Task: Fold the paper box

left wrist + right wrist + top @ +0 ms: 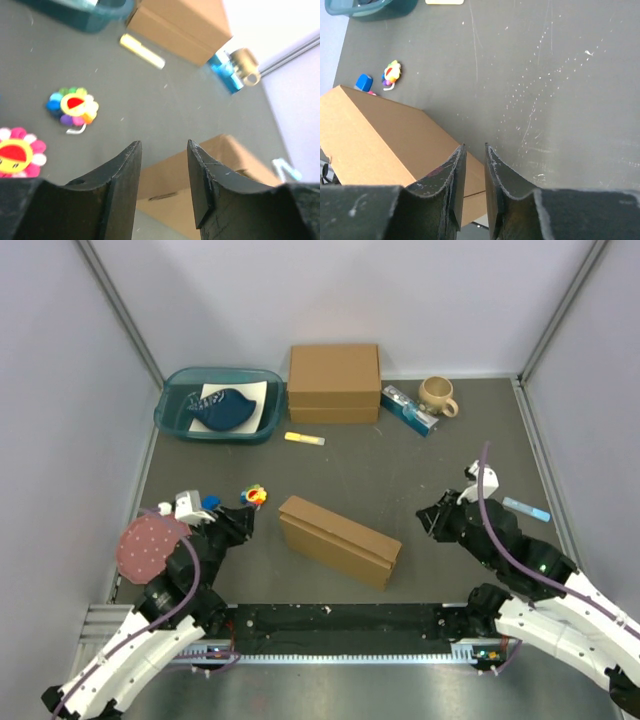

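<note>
Left claw [244, 521] half open, right claw [430, 520] barely open, both empty, flanking paper box [340, 538].

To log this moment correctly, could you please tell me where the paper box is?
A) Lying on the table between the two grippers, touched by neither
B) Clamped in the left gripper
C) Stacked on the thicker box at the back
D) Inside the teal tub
A: the paper box lies on the table, with the left gripper and right gripper each a gap away from its ends.
</note>
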Robot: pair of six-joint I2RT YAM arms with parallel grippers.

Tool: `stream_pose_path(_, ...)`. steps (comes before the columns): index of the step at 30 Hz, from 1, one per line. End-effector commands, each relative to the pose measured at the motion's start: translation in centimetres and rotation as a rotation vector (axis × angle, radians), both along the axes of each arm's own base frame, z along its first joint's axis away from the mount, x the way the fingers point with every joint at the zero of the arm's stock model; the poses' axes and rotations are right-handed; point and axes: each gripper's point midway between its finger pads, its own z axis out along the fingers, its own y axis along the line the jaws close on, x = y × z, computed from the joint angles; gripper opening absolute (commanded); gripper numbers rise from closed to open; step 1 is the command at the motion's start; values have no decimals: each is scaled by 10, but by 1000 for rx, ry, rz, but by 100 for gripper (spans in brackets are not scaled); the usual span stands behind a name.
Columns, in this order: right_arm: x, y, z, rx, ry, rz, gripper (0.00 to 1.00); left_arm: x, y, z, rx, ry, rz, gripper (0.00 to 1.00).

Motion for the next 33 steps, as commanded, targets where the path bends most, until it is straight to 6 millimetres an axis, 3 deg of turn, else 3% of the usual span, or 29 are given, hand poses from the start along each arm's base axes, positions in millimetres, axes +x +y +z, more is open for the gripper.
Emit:
stream_pose_path(1,2,-4,3,-47,0,-8,19,1,-4,79,-87,-204,-31,46)
stream_pose_path(2,2,-2,1,-46,6,-8,18,1,-11,103,-134,-268,-62,45)
stream_pose_path(4,2,1,-5,-47,19,5,16,3,-30,123,-154,-306,-142,44)
stream_pose_path(5,2,4,-4,-35,19,13,16,2,-37,143,-192,-363,-168,44)
stream_pose_path(9,0,7,-8,-24,22,25,14,-1,-77,168,-254,-426,-347,35)
stream_pose_path(12,-2,7,-9,-12,22,31,13,2,-108,149,-263,-350,-468,22)
stream_pose_path(15,-3,8,-11,-7,25,37,13,4,-124,112,-228,-239,-521,11)
stream_pose_path(16,-3,8,-11,-6,26,38,13,4,-124,93,-228,-200,-518,9)
stream_pose_path(18,-5,9,-12,-1,28,46,12,2,-119,77,-241,-176,-498,6)
stream_pose_path(19,-5,9,-13,-1,30,47,12,5,-113,54,-224,-137,-460,5)
stream_pose_path(25,-6,12,-6,10,20,68,12,0,-100,-10,-212,-49,-404,1)
stream_pose_path(28,-5,14,6,19,-2,80,12,-2,-99,-27,-198,-13,-407,0)
stream_pose_path(31,-8,20,31,58,-36,119,11,-1,-100,-32,-178,2,-410,0)
stream_pose_path(33,-10,23,61,117,-87,134,11,0,-100,-30,-168,-2,-410,0)
